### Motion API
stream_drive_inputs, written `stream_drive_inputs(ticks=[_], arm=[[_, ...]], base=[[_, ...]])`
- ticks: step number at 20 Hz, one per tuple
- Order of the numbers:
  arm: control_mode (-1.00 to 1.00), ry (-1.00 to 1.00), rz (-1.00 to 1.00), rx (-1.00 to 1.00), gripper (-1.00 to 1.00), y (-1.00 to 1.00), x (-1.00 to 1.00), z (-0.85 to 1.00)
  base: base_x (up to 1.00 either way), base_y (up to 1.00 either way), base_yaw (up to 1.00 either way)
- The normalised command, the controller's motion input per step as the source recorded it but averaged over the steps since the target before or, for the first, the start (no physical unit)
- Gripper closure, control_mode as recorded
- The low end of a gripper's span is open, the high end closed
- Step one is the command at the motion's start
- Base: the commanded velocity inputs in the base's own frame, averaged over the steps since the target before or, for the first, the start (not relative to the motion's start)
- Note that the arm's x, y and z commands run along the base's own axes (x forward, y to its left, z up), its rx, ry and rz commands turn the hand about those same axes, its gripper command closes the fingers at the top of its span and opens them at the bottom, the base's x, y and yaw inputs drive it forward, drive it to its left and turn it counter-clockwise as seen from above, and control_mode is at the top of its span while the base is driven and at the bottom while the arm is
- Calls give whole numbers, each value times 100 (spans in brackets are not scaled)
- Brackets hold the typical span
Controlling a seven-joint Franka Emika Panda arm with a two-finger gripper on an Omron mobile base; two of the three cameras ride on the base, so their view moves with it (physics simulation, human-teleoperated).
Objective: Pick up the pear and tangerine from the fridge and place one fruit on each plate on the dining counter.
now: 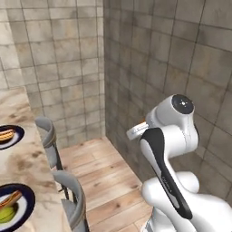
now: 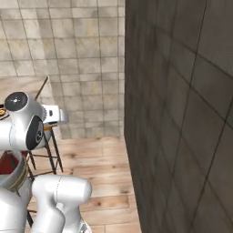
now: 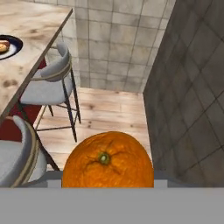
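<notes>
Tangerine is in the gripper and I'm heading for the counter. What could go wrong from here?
1. The far plate already carries a pastry-like item, leaving little room; the tangerine may roll off.
2. The near plate already holds the pear.
3. Two stools line the dining counter; the arm could clip one.

Nothing to read here: no lettering, label, brand mark or number shows on the wall tiles, the wooden floor, the stools, the plates or the fruit, from either base view or the hand view.
</notes>
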Motion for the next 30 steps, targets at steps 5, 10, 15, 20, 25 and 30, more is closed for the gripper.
stream_drive_inputs(ticks=[5,10,15,20,25,30], arm=[[100,0,0,0,100,0,0,0],[100,0,0,0,100,0,0,0],[100,0,0,0,100,0,0,0],[100,0,0,0,100,0,0,0],[100,0,0,0,100,0,0,0],[100,0,0,0,100,0,0,0]], base=[[94,-5,11],[94,-1,13],[93,0,16],[73,-1,46],[37,-2,83],[20,0,94]])
